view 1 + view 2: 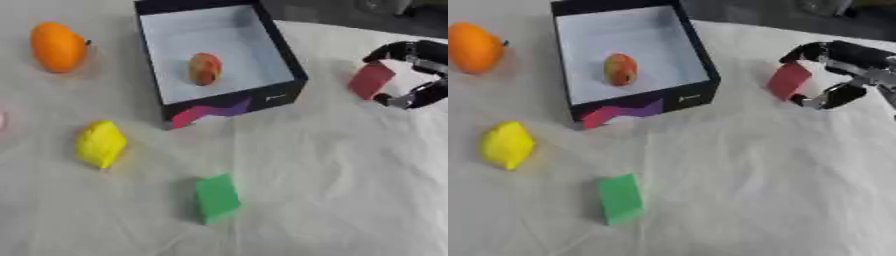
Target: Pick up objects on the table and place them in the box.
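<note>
Beside the box (289, 60), right robot hand (842, 67) pinches a flat red block (788, 81) — smooth-faced.

Open dark box (284, 55) holding reddish fruit (205, 68), red block (788, 81) pinched right of it, green block (216, 197), yellow (100, 144), orange (58, 47) on cloth.

Paired head-mounted stereo eyes, angled down close over the same cloth-covered table (332, 190), right view offset slightly.

Bench (332, 200) covered by a wrinkled white cloth (754, 210), fills almost the whole view. Past the bench's far right corner, a dark grey strip of floor (315, 12). Light even and soft, faint shadows on the cloth.
</note>
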